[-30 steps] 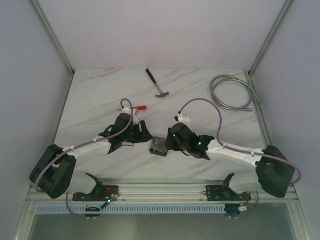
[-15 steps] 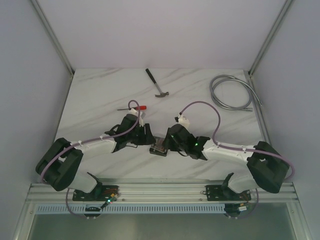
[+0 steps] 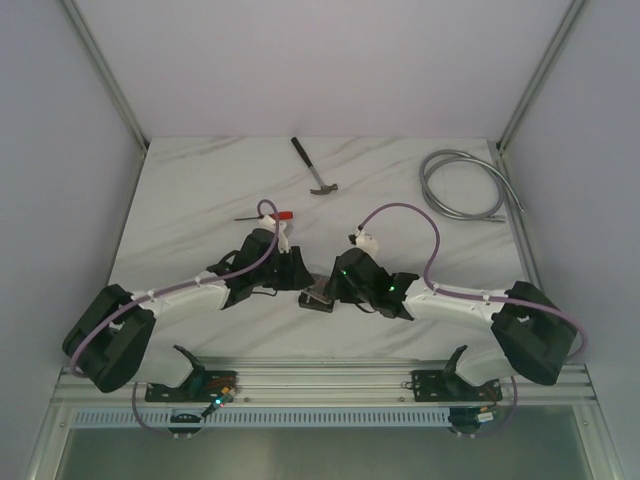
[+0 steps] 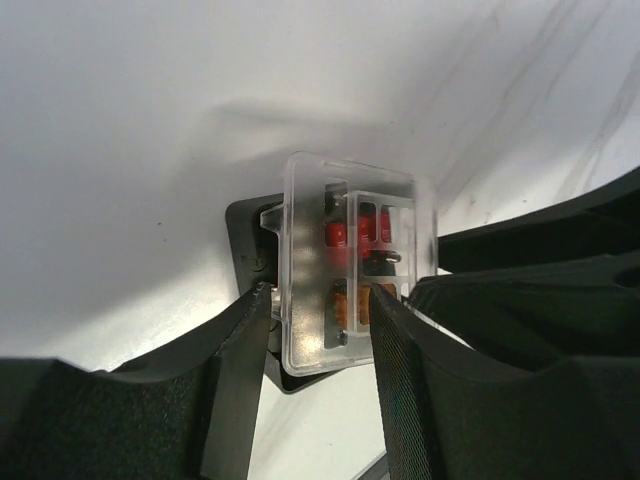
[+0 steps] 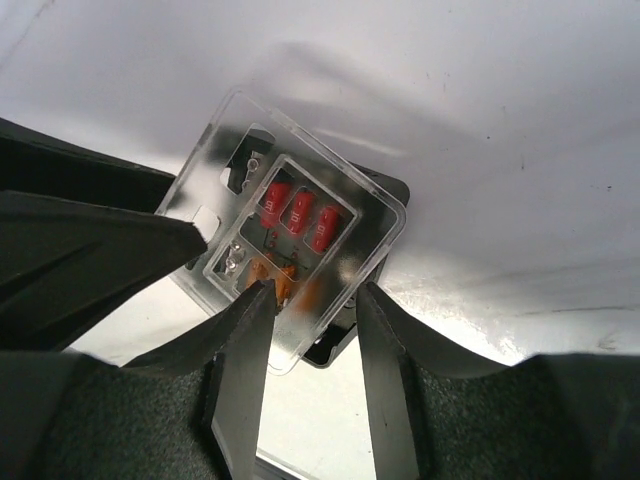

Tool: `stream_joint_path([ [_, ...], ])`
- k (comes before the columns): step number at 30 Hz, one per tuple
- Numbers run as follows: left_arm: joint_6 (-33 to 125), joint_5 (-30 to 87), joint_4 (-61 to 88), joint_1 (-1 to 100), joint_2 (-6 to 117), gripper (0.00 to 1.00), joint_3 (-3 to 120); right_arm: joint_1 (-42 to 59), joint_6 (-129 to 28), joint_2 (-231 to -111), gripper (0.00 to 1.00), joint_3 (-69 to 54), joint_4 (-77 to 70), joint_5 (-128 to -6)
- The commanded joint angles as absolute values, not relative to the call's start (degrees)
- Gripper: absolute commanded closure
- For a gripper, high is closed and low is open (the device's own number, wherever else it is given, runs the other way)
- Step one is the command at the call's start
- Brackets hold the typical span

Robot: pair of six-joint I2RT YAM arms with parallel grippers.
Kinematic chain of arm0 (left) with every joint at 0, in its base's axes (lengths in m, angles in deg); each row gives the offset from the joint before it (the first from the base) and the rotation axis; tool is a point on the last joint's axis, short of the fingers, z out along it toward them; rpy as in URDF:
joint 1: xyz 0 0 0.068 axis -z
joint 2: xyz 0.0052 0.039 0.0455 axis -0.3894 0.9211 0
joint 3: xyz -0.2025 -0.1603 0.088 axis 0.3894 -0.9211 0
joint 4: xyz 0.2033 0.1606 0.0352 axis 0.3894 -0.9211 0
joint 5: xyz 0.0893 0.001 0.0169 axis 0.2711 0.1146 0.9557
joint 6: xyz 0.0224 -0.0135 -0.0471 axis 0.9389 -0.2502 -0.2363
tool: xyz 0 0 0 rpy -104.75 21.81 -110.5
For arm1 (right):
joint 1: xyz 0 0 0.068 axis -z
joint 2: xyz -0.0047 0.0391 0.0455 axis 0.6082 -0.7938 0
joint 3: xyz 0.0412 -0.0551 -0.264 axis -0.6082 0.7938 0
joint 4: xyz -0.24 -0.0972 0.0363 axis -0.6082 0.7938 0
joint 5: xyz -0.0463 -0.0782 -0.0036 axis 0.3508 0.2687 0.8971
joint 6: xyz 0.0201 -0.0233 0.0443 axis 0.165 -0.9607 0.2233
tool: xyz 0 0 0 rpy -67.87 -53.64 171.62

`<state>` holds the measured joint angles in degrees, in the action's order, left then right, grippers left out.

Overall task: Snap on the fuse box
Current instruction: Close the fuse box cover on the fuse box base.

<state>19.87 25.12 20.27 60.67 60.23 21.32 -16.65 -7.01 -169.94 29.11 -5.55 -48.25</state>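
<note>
So the fuse box (image 3: 318,296) sits on the table (image 3: 200,200) near the front edge, right between the two arms. Its clear lid (image 4: 345,185) lies on the black base (image 4: 243,232) but looks skewed, not seated.

The left gripper (image 4: 320,295) has its jaws partly apart, one on each side of the lid. From the wrist view I honestly can't tell if the pads are actually pinching it or just sitting next to it. The right gripper (image 5: 312,290) is also parted, hanging over one corner of the lid, not clamped on anything.

What worries me:
- pushing down on just that corner could tip the lid so one side clicks and the other pops up
- nothing pins the base, so an off-centre shove slides the whole box across the marble
- if the lid goes down crooked it could jam on the red fuses (image 5: 295,212)
- the two grippers are very close, so fingers may bump
</note>
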Motion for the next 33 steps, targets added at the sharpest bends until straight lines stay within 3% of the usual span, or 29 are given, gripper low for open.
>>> stream_joint_path([
  [1, 18.7, 25.0, 20.6, 61.9, 57.4, 0.48, 21.7, -16.7, -7.1, -170.0, 0.56, 29.6, -7.5, -48.1],
  [33, 16.0, 31.2, 17.3, 66.1, 57.3, 0.5, 19.5, -16.7, -9.6, -170.8, 0.57, 29.1, -5.9, -48.0],
])
